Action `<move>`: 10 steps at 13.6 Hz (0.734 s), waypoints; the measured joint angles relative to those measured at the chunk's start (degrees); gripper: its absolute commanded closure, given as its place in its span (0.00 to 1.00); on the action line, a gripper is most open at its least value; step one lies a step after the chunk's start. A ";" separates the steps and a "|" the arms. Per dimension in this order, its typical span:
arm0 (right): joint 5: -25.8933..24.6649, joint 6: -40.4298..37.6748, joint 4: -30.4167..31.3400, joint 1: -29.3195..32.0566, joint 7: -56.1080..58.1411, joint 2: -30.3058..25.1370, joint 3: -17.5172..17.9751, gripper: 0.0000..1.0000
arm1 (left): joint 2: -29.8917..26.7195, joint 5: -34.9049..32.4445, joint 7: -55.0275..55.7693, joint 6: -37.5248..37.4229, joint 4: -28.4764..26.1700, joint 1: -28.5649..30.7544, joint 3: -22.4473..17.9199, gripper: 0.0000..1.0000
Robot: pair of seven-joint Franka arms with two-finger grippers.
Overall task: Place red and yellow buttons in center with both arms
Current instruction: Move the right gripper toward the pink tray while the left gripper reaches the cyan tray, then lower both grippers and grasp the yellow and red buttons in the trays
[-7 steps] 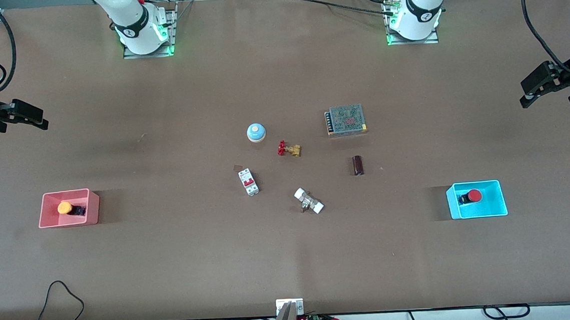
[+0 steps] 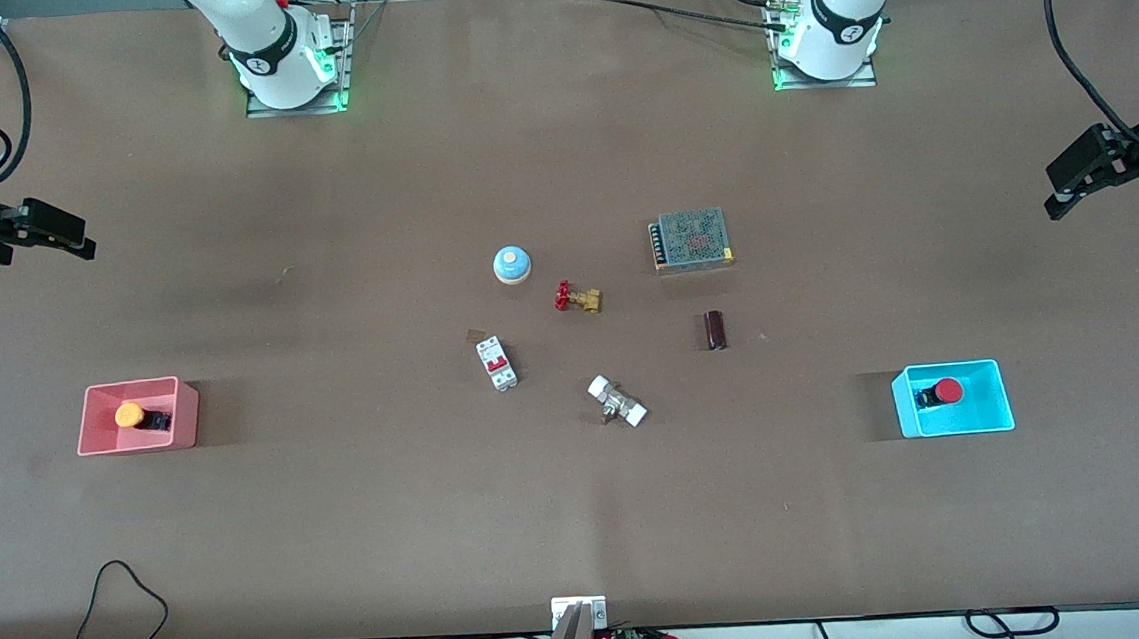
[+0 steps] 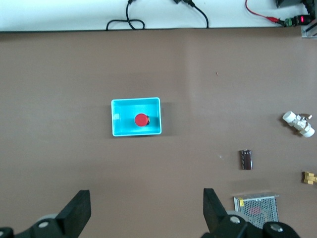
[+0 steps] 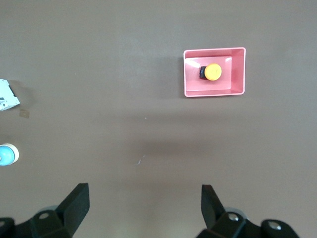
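The red button (image 2: 947, 391) lies in a cyan bin (image 2: 998, 400) toward the left arm's end; it also shows in the left wrist view (image 3: 141, 120). The yellow button (image 2: 129, 414) lies in a pink bin (image 2: 185, 416) toward the right arm's end; it also shows in the right wrist view (image 4: 213, 72). My left gripper (image 2: 1105, 202) (image 3: 147, 198) is open and empty, high over the table's edge at its end. My right gripper (image 2: 72, 234) (image 4: 144, 193) is open and empty over bare table at its end. The brown tabletop center (image 2: 408, 301) holds small parts.
In the middle lie a blue dome button (image 2: 512, 264), a brass valve with a red handwheel (image 2: 578, 297), a white circuit breaker (image 2: 496, 363), a white-ended fitting (image 2: 617, 401), a dark cylinder (image 2: 716, 330) and a mesh-covered power supply (image 2: 691, 240).
Both grippers have barely moved. The buttons and bins have not moved.
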State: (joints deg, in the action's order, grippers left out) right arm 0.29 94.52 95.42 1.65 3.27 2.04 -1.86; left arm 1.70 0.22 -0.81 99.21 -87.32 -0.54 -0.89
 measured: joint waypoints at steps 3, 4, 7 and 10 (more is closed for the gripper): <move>-0.13 4.37 0.50 2.13 0.25 5.35 -0.03 0.00 | 1.68 0.00 0.00 3.25 -0.52 0.48 -0.19 0.00; -0.25 7.42 0.68 3.46 1.14 8.18 -0.05 0.00 | 3.00 0.00 0.00 4.82 -0.85 0.70 -0.22 0.00; -0.34 16.59 0.84 7.84 3.52 17.03 -0.12 0.00 | 8.55 -0.01 -0.09 10.25 -1.35 1.84 -0.29 0.00; -0.37 22.34 0.78 9.53 4.25 23.64 -0.12 0.00 | 14.07 -0.01 -0.33 14.81 -1.44 2.08 -0.29 0.00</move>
State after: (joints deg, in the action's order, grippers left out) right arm -0.08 116.86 96.20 11.18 7.52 25.68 -1.99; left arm 15.77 0.21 -1.14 114.02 -88.76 1.54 -1.18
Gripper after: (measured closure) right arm 0.000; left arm 0.000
